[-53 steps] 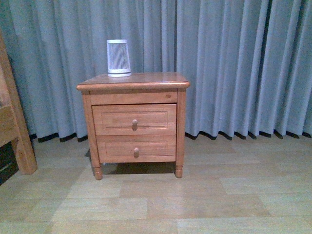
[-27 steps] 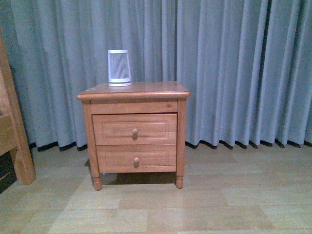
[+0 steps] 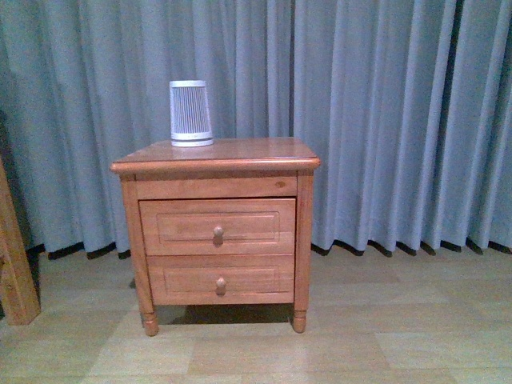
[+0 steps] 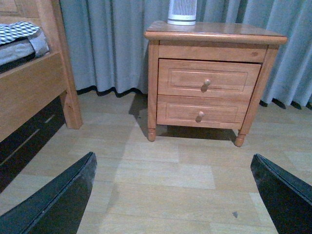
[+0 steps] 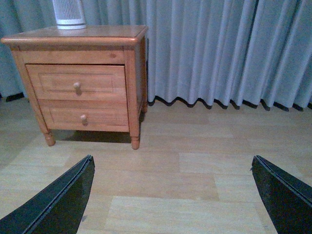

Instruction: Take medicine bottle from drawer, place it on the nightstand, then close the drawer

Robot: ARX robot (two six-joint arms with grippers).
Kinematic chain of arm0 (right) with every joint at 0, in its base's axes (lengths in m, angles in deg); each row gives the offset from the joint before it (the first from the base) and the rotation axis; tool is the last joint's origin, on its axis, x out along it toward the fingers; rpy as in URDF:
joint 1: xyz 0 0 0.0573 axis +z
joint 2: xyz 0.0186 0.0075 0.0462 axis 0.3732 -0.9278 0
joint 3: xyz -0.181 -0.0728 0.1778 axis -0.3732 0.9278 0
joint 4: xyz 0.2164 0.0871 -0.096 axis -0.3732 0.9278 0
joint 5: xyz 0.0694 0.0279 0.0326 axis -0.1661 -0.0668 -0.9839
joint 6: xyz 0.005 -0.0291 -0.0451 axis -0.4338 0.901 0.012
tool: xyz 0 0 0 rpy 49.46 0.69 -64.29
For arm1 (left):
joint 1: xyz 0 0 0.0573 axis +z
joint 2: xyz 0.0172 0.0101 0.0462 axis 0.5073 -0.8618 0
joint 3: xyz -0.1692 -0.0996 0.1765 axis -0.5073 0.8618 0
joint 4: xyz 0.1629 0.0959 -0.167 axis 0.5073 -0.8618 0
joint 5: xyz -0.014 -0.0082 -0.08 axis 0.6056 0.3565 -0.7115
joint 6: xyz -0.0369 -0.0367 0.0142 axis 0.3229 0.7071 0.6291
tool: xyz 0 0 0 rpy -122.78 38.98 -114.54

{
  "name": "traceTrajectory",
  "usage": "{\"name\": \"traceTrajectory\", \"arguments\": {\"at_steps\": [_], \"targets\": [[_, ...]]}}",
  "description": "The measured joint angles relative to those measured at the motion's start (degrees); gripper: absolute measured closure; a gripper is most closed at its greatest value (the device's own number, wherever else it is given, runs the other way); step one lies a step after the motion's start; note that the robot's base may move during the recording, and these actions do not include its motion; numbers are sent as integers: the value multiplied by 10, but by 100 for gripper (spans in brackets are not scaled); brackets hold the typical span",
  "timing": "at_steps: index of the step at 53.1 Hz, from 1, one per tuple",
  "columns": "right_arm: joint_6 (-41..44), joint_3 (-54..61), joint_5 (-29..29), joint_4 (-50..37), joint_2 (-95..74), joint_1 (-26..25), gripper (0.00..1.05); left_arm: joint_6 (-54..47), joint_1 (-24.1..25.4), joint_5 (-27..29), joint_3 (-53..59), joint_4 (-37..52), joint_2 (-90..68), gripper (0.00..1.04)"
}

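While the grey curtain [image 3: 384, 120] hangs behind, you see the nightstand [image 3: 216, 186] with its upper drawer [image 3: 184, 226] shut, a ribbed cylinder [image 3: 190, 112] on top, and the left gripper [image 4: 173, 156] and right gripper [image 5: 173, 157] spread wide, holding nothing.
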Motion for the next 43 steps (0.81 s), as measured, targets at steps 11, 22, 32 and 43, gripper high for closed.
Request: {"name": "traceTrajectory", "arguments": {"at_steps": [11,22,32,43], "targets": [[0,0,0,0,0,0,7,0,0,0,0,0,0,7],[0,0,0,0,0,0,7,0,0,0,0,0,0,7],[0,0,0,0,0,0,7,0,0,0,0,0,0,7],[0,0,-1,0,0,0,7,42,32,-140,-63,2,-147,7]]}}
